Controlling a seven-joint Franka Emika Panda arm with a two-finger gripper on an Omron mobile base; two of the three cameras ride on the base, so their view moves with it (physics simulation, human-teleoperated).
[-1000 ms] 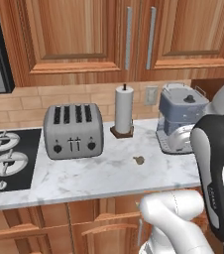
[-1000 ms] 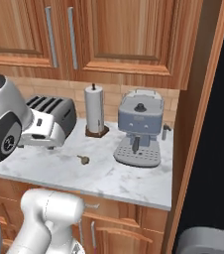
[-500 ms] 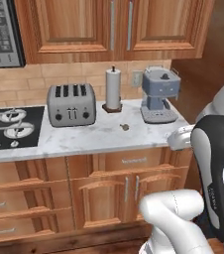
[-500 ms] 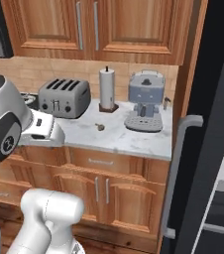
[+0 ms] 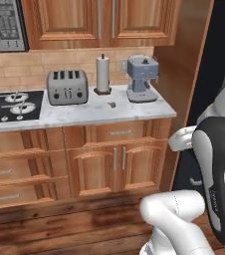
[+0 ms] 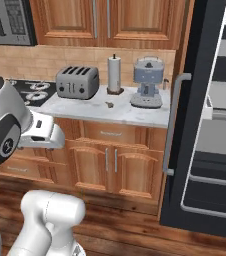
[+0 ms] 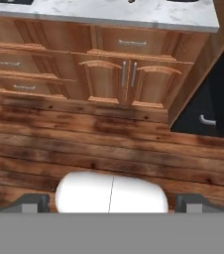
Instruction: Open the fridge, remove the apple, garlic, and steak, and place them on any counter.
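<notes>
The tall black fridge stands right of the counter, its left door swung open with the grey bar handle facing me and pale shelves showing inside. On the marble counter lies the tiny tan garlic, between the toaster and the coffee machine. The apple and the steak are out of view. My gripper is open, its fingertips wide apart with nothing between them. It hangs well back from the counter, looking down at the wooden floor and the cabinet fronts.
A silver toaster, a paper-towel roll and a blue-grey coffee machine stand along the counter's back. A black stove lies at the left, with a microwave above. Wooden floor stretches before the cabinets.
The base has backed away from the counter, so the whole scene has shrunk and shifted left. The open fridge and the floor have come into view. The garlic has stayed on the counter.
</notes>
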